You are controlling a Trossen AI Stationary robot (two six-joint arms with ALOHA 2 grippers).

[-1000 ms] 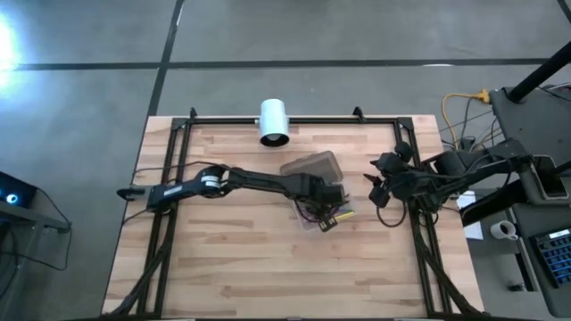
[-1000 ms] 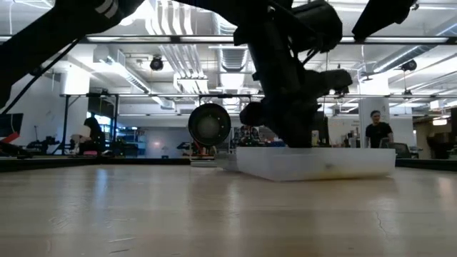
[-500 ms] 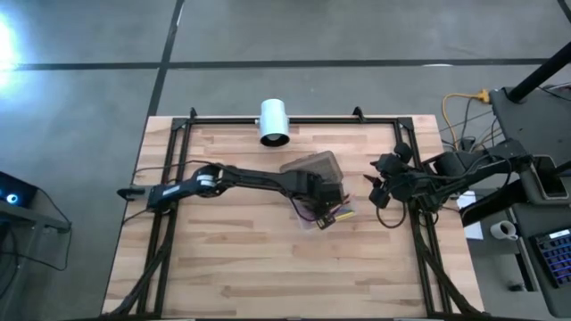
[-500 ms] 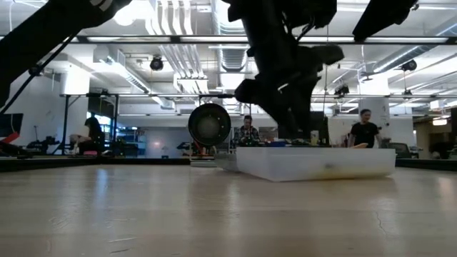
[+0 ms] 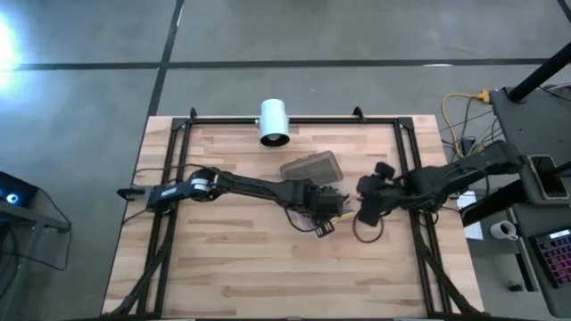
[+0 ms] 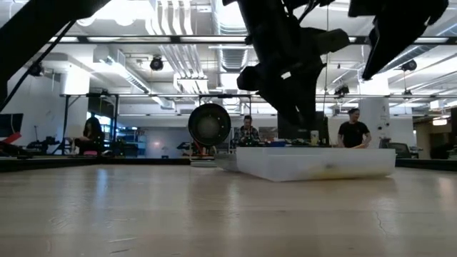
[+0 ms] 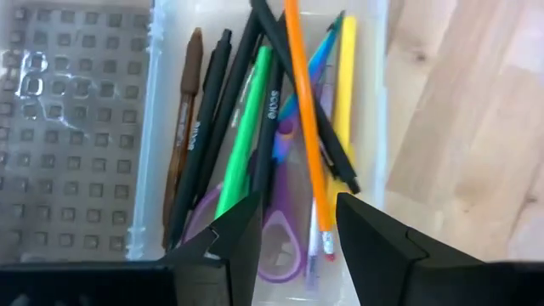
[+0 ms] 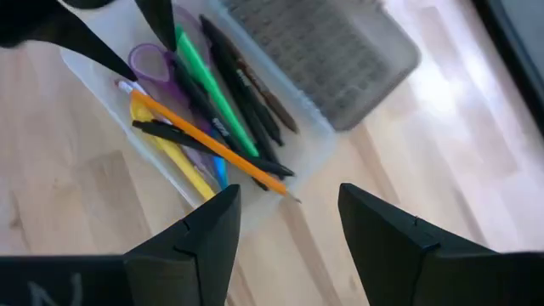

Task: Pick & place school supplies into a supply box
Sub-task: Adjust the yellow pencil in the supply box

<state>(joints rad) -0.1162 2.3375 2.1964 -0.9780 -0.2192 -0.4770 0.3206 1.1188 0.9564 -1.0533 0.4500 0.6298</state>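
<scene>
The supply box point(image 7: 374, 110) is a clear tray with its textured lid point(image 5: 312, 167) folded open on the far side. Inside lie brown point(image 7: 185, 110), green point(image 7: 246, 127), yellow point(image 7: 344, 93), blue and black pens, with purple scissors point(image 7: 285, 246) under them. An orange pencil point(image 7: 304, 119) slants across the top of the pile. My left gripper point(image 7: 297, 246) hangs open above the tray's end, over the scissors, touching nothing. My right gripper point(image 8: 285, 229) is open over the bare wood just right of the box point(image 8: 255, 170), also touching nothing.
A white cylinder point(image 5: 273, 120) lies at the table's far edge, behind the box. Cables and equipment point(image 5: 500, 178) crowd the right side beyond the table frame. Bare wood point(image 5: 232, 267) lies near and left of the box. People point(image 6: 350, 132) stand far back in the room.
My left gripper has opened and risen out of the tray, drawing back a little toward the table's left and near side. My right gripper has shifted a little toward the table's near side and lowered.
</scene>
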